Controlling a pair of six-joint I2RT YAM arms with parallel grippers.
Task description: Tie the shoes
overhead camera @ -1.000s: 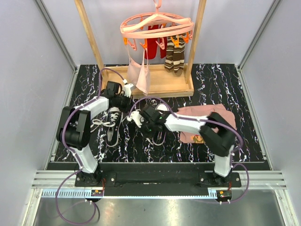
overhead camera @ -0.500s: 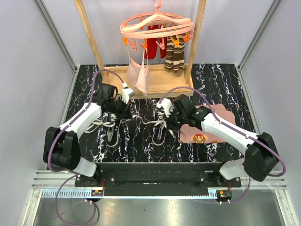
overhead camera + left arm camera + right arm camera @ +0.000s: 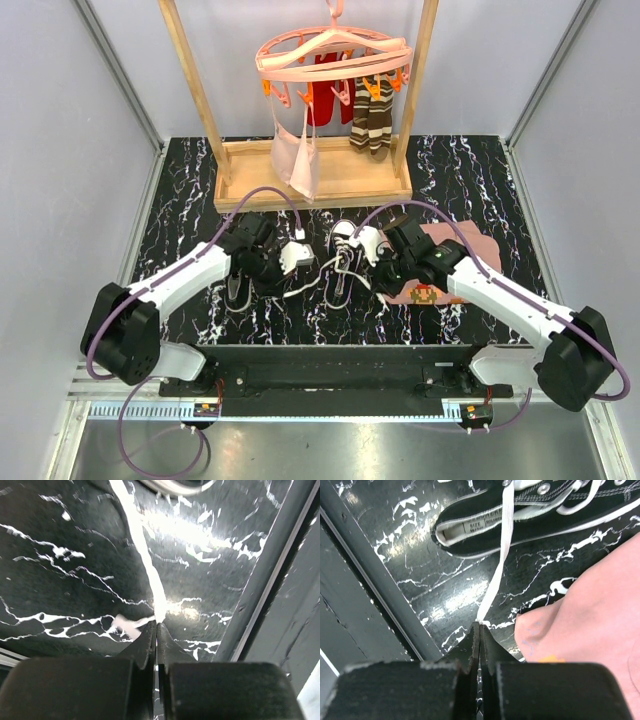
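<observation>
Two shoes (image 3: 337, 288) on black, prob. marble-print table (image 3: 470, 170) betw. grey walls (image 3: 60, 150).

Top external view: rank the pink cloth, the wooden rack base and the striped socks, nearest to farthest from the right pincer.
From the right pincer:
1. pink cloth, just to its right.
2. wooden rack base, behind it.
3. striped socks, hanging at the back.

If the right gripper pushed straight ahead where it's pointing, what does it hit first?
Likely the tabletop just past the tips of the right gripper; depth is unclear. If it clears that, the sneaker at its heel end, following the lace it pinches.
</observation>
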